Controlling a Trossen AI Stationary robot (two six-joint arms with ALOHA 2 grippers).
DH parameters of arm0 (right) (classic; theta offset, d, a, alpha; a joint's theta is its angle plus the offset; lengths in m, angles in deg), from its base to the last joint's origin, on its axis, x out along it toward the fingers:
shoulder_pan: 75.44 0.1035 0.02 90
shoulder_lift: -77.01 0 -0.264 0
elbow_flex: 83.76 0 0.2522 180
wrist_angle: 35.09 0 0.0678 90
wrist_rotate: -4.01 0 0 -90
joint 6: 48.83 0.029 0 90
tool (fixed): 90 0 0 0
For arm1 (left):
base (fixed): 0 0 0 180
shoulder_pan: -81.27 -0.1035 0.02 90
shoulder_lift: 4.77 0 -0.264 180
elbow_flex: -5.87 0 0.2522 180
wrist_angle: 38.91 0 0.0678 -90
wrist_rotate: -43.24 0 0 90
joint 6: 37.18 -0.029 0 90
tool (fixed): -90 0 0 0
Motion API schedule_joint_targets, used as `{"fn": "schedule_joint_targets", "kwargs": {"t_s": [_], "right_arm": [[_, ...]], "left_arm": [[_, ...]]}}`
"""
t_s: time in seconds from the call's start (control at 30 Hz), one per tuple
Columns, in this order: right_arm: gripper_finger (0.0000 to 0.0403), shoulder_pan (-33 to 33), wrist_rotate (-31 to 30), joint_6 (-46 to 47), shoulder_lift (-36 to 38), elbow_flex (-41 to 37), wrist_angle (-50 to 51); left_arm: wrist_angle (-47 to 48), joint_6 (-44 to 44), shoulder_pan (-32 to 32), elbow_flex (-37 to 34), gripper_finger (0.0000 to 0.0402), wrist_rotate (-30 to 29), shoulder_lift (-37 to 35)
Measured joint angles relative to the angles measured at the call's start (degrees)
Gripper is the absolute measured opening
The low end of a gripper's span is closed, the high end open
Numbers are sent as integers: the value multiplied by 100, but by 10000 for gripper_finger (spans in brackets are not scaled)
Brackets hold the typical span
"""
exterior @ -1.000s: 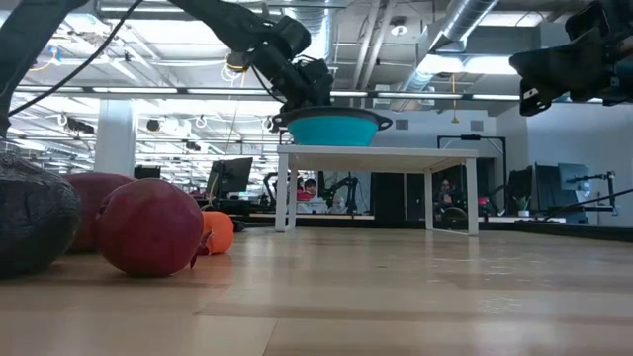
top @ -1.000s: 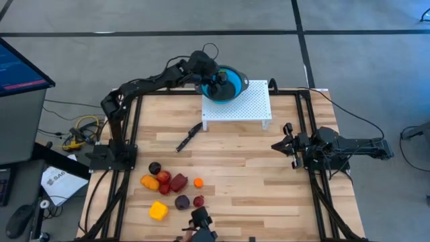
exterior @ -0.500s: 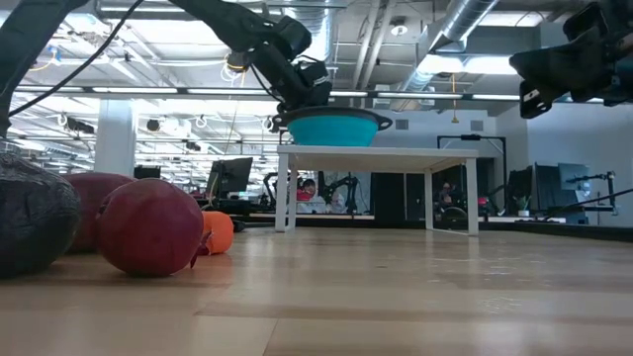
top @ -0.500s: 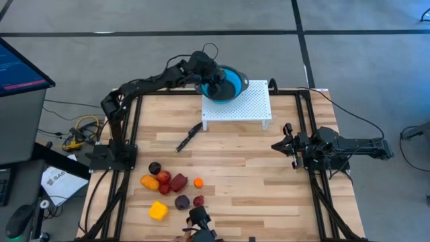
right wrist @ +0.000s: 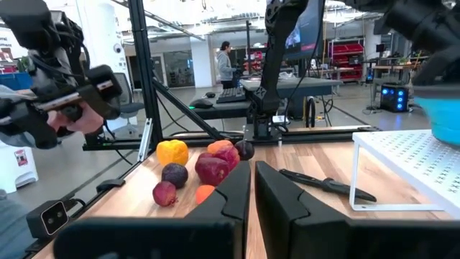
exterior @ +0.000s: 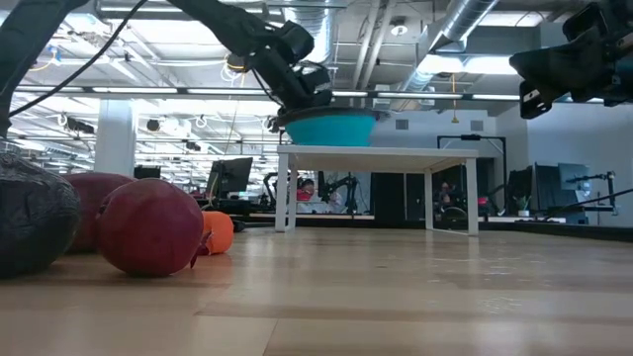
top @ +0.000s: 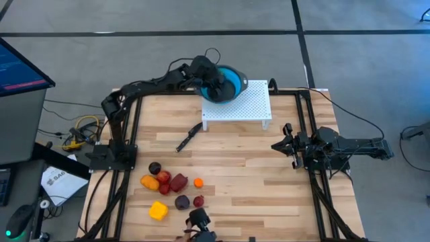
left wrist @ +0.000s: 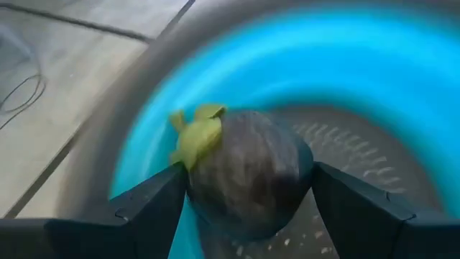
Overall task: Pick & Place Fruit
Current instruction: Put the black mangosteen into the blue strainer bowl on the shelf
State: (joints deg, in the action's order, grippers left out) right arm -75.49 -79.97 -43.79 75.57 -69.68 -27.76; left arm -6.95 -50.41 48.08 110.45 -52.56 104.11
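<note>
My left gripper (top: 216,84) is over the round blue bowl (top: 236,82), which stands on the white perforated stand (top: 240,106) at the table's far edge. It is part open around a dark purple fruit with a green leaf (left wrist: 248,173), held above the bowl's grey inside (left wrist: 345,144). Several small fruits (top: 171,189), red, purple, orange and a blocky yellow one (top: 158,211), rest on the wood near the near-left corner. My right gripper (top: 277,145) waits shut near the right edge, touching nothing. My left gripper pinches the dark purple fruit (left wrist: 244,191) by its opposite sides, one finger (left wrist: 147,208) on each flank. The fingers slant down from the table's left side into the bowl. The fruit is lifted clear over the bowl's inside, its green leaf (left wrist: 195,137) turned to one side.
A slim black knife (top: 189,138) lies on the wood in front of the stand's left leg. Bare wood stretches between the stand, the fruit cluster (right wrist: 208,169) and my right gripper (right wrist: 254,188). A dark camera mount (top: 199,219) sits at the near edge. A person (right wrist: 226,61) stands in the room beyond.
My left gripper has sunk a little over the bowl, still part open around the purple fruit. The right arm and the fruits on the table have kept still.
</note>
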Motion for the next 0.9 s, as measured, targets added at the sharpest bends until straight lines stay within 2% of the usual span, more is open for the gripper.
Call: {"fn": "schedule_joint_targets", "kwargs": {"t_s": [0.43,0.77,0.9], "right_arm": [[17,0,0,0,1,-1,0],[17,0,0,-47,1,-1,0],[17,0,-1,-48,1,-1,0]], "left_arm": [[-337,-5,39,-185,293,-109,-2],[-423,-6,39,-185,293,127,-7],[-429,-5,33,-185,307,129,-9]]}}
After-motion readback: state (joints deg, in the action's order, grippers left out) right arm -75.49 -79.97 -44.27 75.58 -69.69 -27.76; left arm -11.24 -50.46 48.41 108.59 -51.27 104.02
